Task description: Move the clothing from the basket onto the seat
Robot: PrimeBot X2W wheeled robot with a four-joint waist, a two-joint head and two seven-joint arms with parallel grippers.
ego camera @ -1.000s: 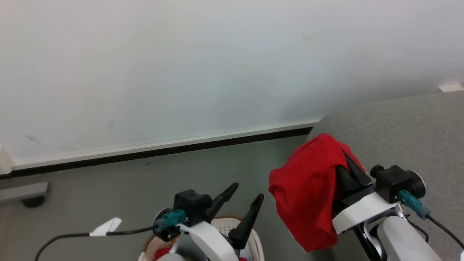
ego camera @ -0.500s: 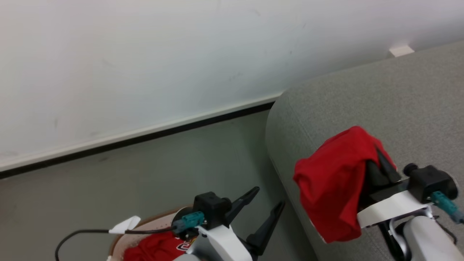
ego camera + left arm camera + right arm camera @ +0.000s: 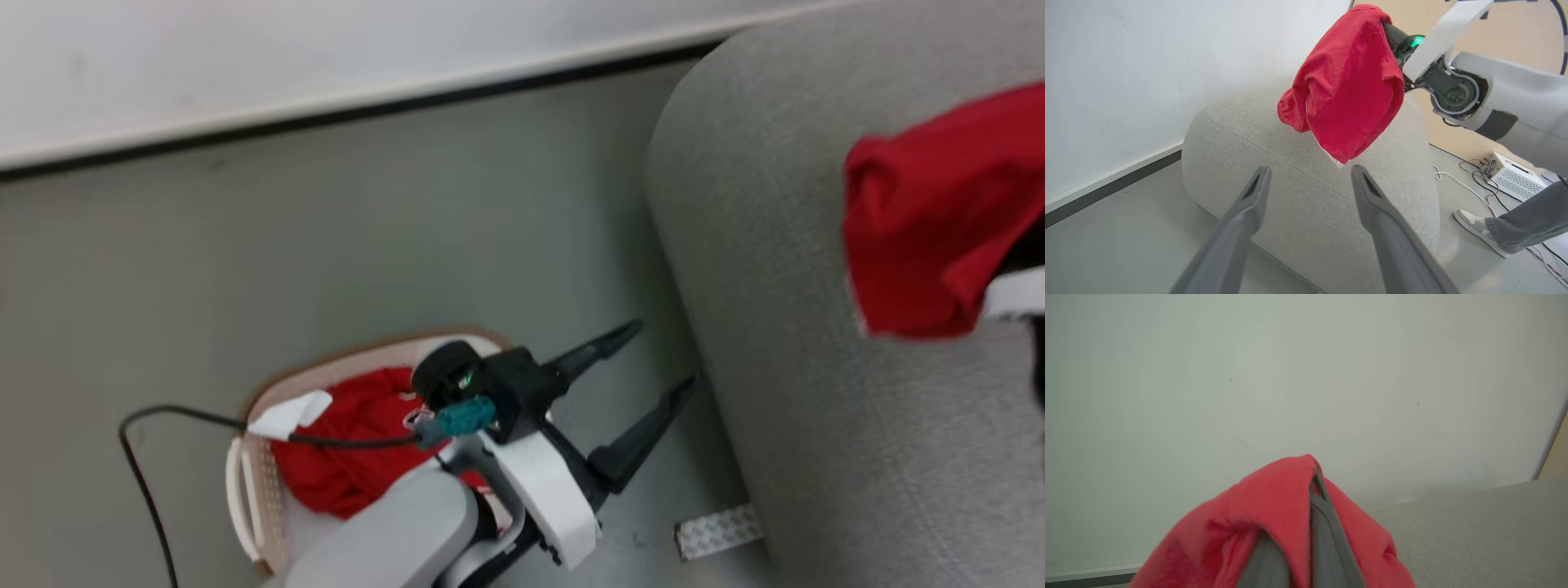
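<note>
You hold a bunched red jersey (image 3: 1347, 85), white trim at its hem, clamped in your right gripper (image 3: 1316, 479) above the seat (image 3: 800, 327). Beside the seat, more red clothing (image 3: 351, 457) fills the basket (image 3: 245, 482), your left gripper (image 3: 665, 354) hangs spread and empty, and a person's shoe (image 3: 1472, 220) stands beyond it

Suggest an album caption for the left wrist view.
Seen between the fingers of the open left hand, the right hand holds a red jersey above the grey sofa, a person's shoe beside it.

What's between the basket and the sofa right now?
Head view: bare grey floor, with the left gripper hanging above it, fingers open.
</note>
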